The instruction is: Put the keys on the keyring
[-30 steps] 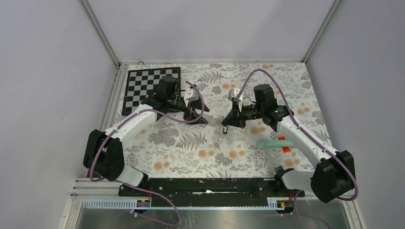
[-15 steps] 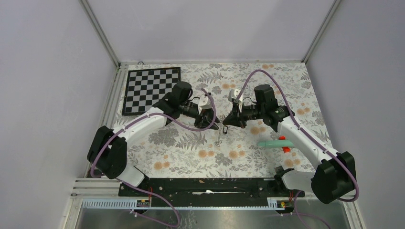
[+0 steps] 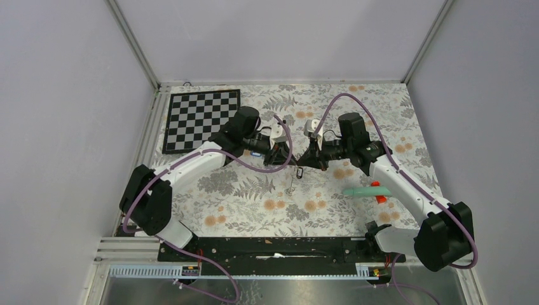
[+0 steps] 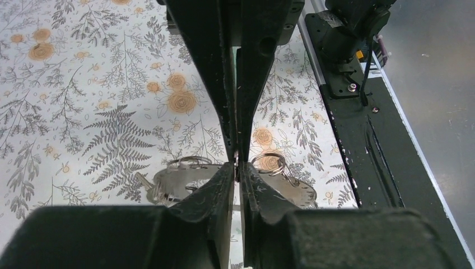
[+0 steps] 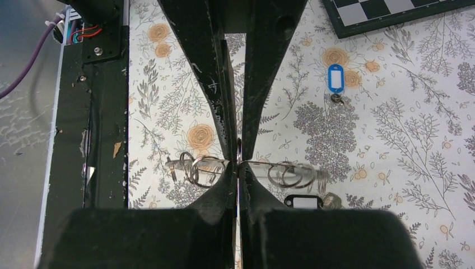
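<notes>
left gripper (image 4: 237, 164) near-closed (gripping? can't tell), right gripper (image 5: 239, 162) clamped on the keyring (image 5: 260, 163), blue key (image 5: 335, 78) lying ahead of its tips, off sideways

Soft, even overhead light keeps the top view bright and sharp with only faint shadows on the flowered cloth (image 3: 254, 203), while in both wrist views the near dark fingers (image 4: 207, 67) blur and the bare metal strip (image 4: 437, 84) shows dull glare.

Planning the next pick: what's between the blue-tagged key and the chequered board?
Only bare floral cloth, no objects. The right wrist view shows the blue-tagged key lying apart from the chequered board.
</notes>
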Robot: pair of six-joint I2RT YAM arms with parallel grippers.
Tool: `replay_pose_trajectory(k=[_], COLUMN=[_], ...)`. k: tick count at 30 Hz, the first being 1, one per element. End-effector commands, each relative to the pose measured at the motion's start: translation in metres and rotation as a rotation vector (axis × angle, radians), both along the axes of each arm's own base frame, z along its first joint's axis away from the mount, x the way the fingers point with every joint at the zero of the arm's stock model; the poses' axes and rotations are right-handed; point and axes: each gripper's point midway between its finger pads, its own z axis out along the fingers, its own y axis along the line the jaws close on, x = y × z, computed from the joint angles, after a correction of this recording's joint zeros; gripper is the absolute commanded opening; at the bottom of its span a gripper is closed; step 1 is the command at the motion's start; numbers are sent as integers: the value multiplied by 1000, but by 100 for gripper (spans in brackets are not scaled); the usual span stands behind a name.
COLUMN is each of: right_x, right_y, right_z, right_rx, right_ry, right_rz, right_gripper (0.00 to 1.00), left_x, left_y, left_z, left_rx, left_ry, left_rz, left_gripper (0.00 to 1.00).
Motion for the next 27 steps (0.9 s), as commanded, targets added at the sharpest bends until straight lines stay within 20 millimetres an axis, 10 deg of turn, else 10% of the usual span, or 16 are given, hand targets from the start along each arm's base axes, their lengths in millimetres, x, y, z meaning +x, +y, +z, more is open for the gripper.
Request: replay_pose_trajectory(k=[1,8,17,27], right_x=[-2,0,0,-5], right_y=[3,1,-16,-18], right_z=[13,7,-6,-14], right_rx=[21,4,-82,-98], right_ry=[-51,-55,-146,-128], right_rz=[22,10,-23,-11], right_gripper=[0,0,55,58], left_x=[5,4,-10,-41], left_y=[-9,-8,27,40], left_z=[17,16,-22,-33], left_rx=[-36,-27,81,23], left_ry=[-81,-104,-530,-647], left_rz=[-25,-35,-224,-402], left_gripper=[12,0,0,0])
